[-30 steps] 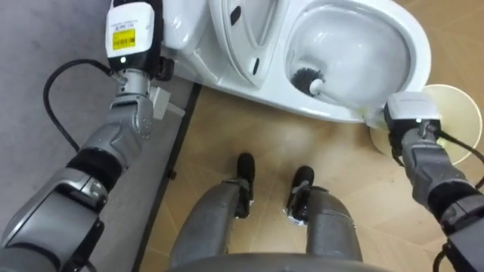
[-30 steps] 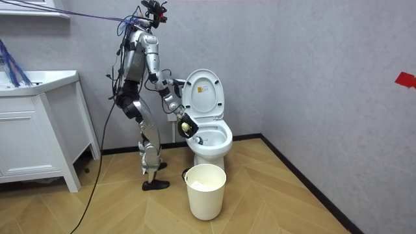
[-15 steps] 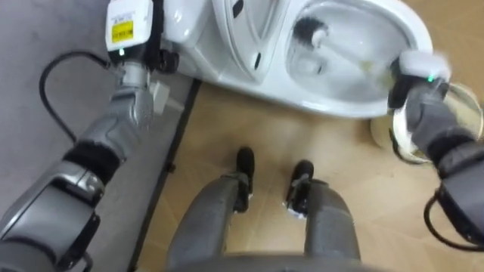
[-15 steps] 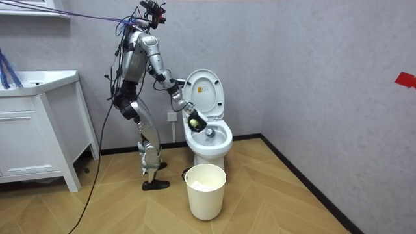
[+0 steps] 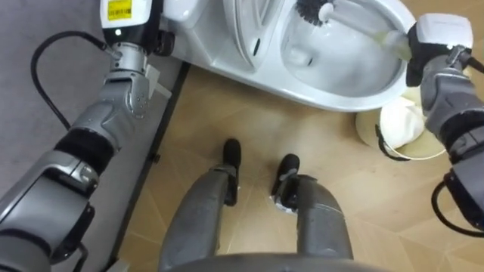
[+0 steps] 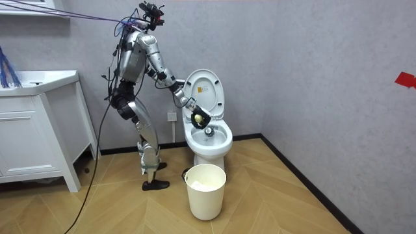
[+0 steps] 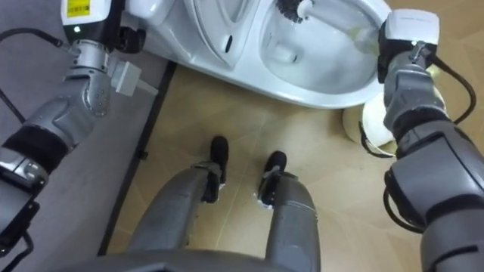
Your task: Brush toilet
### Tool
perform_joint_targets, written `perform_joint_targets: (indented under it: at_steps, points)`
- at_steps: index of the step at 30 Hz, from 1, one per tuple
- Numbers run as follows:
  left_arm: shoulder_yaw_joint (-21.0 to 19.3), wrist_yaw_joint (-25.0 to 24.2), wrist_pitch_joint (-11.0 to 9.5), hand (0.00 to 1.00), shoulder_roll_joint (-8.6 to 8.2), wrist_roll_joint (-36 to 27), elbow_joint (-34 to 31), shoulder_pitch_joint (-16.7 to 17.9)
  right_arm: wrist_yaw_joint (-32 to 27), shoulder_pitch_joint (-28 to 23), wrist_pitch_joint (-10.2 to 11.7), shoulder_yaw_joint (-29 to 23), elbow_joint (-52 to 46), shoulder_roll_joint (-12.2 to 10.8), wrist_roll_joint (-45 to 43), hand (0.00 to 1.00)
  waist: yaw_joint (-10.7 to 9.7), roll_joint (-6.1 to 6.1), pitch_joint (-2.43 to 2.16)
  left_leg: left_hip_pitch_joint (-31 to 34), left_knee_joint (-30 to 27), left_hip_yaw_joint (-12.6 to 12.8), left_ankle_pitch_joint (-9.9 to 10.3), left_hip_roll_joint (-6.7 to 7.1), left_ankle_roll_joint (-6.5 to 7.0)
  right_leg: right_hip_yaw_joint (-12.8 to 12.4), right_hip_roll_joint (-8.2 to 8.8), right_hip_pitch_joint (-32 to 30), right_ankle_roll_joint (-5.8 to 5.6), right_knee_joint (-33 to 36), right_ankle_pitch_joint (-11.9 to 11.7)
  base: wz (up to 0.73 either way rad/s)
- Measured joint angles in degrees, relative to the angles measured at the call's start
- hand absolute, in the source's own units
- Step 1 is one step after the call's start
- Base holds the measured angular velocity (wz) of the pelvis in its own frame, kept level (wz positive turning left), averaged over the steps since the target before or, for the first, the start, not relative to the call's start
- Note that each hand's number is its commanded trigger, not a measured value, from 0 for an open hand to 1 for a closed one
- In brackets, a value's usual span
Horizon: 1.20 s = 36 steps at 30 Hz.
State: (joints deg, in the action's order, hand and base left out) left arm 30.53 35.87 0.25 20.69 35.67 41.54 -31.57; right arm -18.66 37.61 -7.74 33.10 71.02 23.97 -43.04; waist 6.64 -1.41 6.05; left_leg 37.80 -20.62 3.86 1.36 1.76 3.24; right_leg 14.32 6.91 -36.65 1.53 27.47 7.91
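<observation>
White porcelain toilet (image 5: 325,87) has the brush (image 5: 310,9) in its bowl, dark head high at the back. The handle runs to the right hand (image 5: 439,34) at the rim; grip hidden, can't tell. Left hand (image 5: 128,19) by the tank (image 5: 181,9), state unclear too. Risk: w/ the head that high, a hard stroke could flick water over the rim.

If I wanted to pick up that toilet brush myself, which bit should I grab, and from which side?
Probably the upper end of the white handle, well clear of the dark bristle head inside the bowl. Come from the robot's right, over the rim. The handle slants out of the bowl that way, and the right robot hand meets it there.
</observation>
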Motion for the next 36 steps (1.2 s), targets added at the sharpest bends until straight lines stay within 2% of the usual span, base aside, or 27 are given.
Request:
perform_joint_targets:
  at_steps: [4,6,9,15,16,19,23,26,31,34,36]
  points:
    - [-0.02,-0.03,0.60,0.00,-1.05,1.51,0.29,0.26,2.02,-4.16,-2.79,1.99,0.03,-1.92,-3.60,1.00,1.07,-1.13,-0.39,-0.20,0.08,0.05,-0.12,-0.37,0.18,-0.02,-0.54,0.55,0.59,-1.02,-0.50,-0.02]
    - [-0.20,-0.02,0.82,0.00,-1.30,1.05,0.34,1.45,1.35,-5.85,-3.84,1.94,-0.39,-3.56,-3.60,1.00,0.78,-1.99,-0.89,-0.74,0.58,-0.09,-0.10,-0.51,0.09,-0.03,-0.93,1.37,0.58,-1.86,-0.60,0.00]
    - [-1.26,0.03,0.86,0.00,-1.76,0.93,0.46,3.26,1.37,-7.70,-4.60,1.91,-3.08,-3.67,-4.65,1.00,-0.31,-2.79,-1.40,-2.02,1.65,-0.04,-0.14,-0.64,0.04,-0.04,-1.16,2.75,0.58,-3.14,-0.79,0.00]
    - [-1.24,0.97,0.72,0.00,-1.95,-2.67,0.09,5.26,2.70,-12.57,-6.08,1.63,-9.71,-3.66,-4.26,1.00,-0.97,-3.17,-1.76,-4.29,3.70,0.61,-0.22,-0.99,-0.19,-0.22,-1.71,4.65,0.52,-5.01,-1.18,-0.05]
    - [-1.33,1.08,0.71,0.00,-1.78,-3.11,0.09,5.42,2.77,-12.84,-6.10,1.62,-10.04,-3.66,-4.27,1.00,-1.08,-3.15,-1.79,-4.44,3.88,0.70,-0.22,-0.99,-0.20,-0.36,-1.72,4.66,0.54,-4.99,-1.18,-0.04]
    - [-2.79,1.22,0.49,0.00,-1.56,-4.44,-0.30,7.07,2.87,-14.99,-6.09,1.54,-11.52,-3.51,-4.23,1.00,-2.50,-3.18,-2.32,-4.73,3.95,0.79,-0.19,-1.07,-0.29,-0.74,-1.80,4.83,0.63,-4.87,-1.12,0.00]
    - [-3.36,1.25,0.28,0.00,-0.50,-5.39,0.00,7.92,2.21,-18.70,-6.00,1.57,-13.48,-3.30,-4.53,1.00,-4.79,-3.17,-2.42,-4.88,3.58,0.70,-0.11,-1.07,-0.37,-0.38,-1.69,5.16,0.71,-4.74,-0.54,0.05]
    - [-3.27,1.13,0.26,0.00,-0.14,-6.97,0.15,8.13,1.30,-19.09,-5.95,1.67,-13.61,-3.12,-4.61,1.00,-5.42,-3.25,-2.69,-4.68,3.19,0.76,-0.08,-1.15,-0.39,-0.72,-1.84,5.03,0.67,-4.72,-0.62,-0.02]
    - [-1.07,1.16,0.28,0.00,0.08,-6.94,0.11,8.09,0.37,-18.42,-4.71,2.50,-11.68,-1.43,-4.35,1.00,-4.75,-3.46,-2.97,-4.48,2.80,0.77,-0.04,-1.17,-0.33,-0.20,-1.79,5.15,0.72,-4.73,-0.89,0.00]
    - [-1.00,1.69,0.27,0.00,0.17,-6.84,-0.22,7.28,-0.77,-15.17,-3.36,3.84,-7.60,-1.05,-2.33,1.00,-4.01,-3.57,-2.97,-3.06,2.37,0.70,-0.05,-1.28,-0.33,-0.16,-1.77,3.83,0.80,-4.55,-1.12,-0.01]
    - [-0.82,1.83,0.26,0.00,0.17,-5.36,-1.62,6.18,-0.95,-11.76,-2.00,3.77,-4.16,-0.29,0.75,1.00,-2.27,-3.60,-2.94,-0.61,1.86,1.10,-0.19,-1.41,-0.20,-0.21,-0.90,0.55,1.06,-2.37,-1.17,-0.04]
